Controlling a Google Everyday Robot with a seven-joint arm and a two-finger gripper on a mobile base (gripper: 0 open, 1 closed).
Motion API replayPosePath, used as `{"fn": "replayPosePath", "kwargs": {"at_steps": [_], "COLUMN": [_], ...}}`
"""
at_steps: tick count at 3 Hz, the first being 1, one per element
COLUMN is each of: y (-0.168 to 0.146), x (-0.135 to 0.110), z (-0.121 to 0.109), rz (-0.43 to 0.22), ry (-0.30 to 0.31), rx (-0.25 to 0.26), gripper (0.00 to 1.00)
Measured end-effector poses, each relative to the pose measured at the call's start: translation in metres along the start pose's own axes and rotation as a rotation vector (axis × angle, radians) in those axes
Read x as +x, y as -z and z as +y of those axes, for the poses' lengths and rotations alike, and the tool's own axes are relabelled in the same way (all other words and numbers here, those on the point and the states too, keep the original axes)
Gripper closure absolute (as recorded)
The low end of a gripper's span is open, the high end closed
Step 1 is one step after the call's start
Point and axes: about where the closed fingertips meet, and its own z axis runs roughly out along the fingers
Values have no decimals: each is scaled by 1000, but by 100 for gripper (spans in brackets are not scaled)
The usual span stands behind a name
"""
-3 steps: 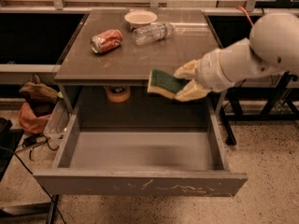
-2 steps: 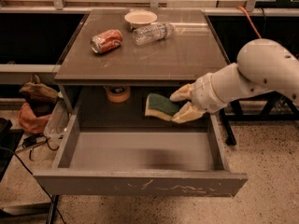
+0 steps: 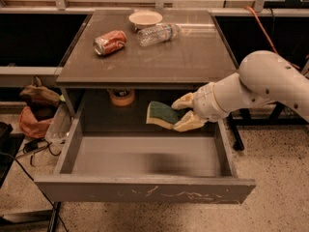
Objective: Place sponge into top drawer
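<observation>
One sponge [image 3: 161, 114], clenched between the jaws of our gripper [image 3: 178, 115]; top drawer [image 3: 145, 193] open beneath the jaws; we judge only release left

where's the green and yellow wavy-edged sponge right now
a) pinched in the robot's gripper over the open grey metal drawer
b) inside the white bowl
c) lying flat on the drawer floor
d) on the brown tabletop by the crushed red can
A: the sponge is clamped in the gripper, in the air above the open top drawer.
</observation>
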Motion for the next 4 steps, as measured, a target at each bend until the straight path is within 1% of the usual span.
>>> {"fn": "replayPosePath", "kwargs": {"at_steps": [1,2,3,4], "y": [-52,-119,-165,-162], "x": [13,49,69,67], "z": [14,29,38,37], "rz": [68,204,269,270], "ry": [-18,-40,-87,-88], "rx": [-10,-20,-57,-58], "gripper": [100,100,100,100]}}
